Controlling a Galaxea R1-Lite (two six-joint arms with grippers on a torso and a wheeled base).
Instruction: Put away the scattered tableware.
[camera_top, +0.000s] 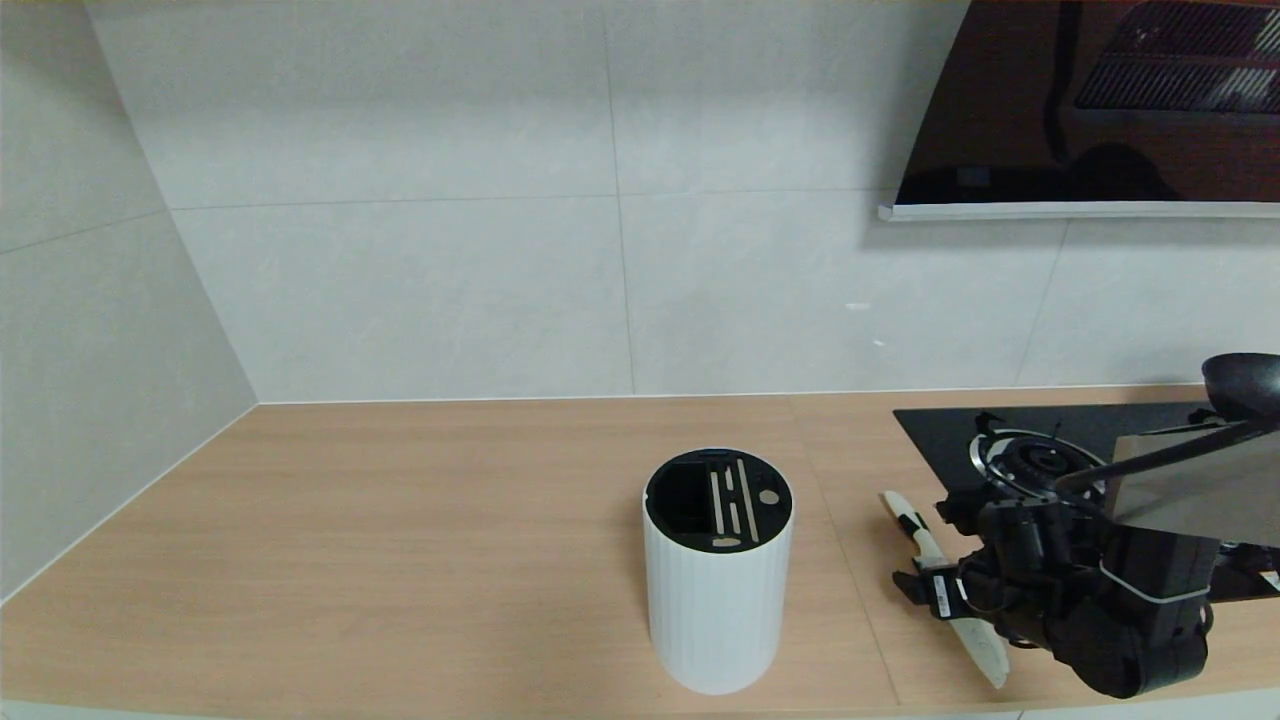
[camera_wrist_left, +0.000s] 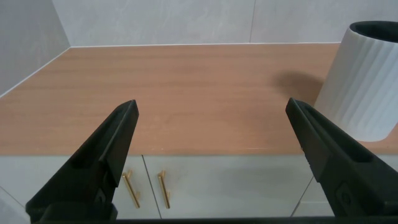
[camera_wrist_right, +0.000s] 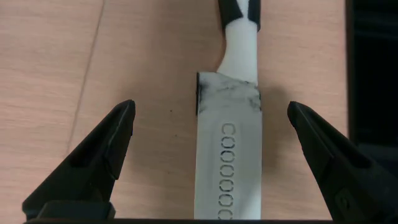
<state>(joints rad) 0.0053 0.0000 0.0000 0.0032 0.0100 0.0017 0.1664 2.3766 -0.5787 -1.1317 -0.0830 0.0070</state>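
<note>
One knife (camera_wrist_right: 227, 174) lies on the desk (camera_top: 400, 520) beside one holder (camera_top: 717, 590). Jaws of the right gripper (camera_wrist_right: 208, 118) stand apart above the knife; the left gripper (camera_wrist_left: 211, 112) is open away from it.

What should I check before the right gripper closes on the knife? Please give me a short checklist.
1. Right gripper: fingers open, ok.
2. Knife lies between the fingers: ok.
3. Fingers flank the handle: not ok, they flank the blade near its base.
4. Knife flat on the counter, nothing on it: ok.
5. Knife block upright, nothing in its slots: ok.
6. Fingers low enough to grip: cannot tell.
</note>
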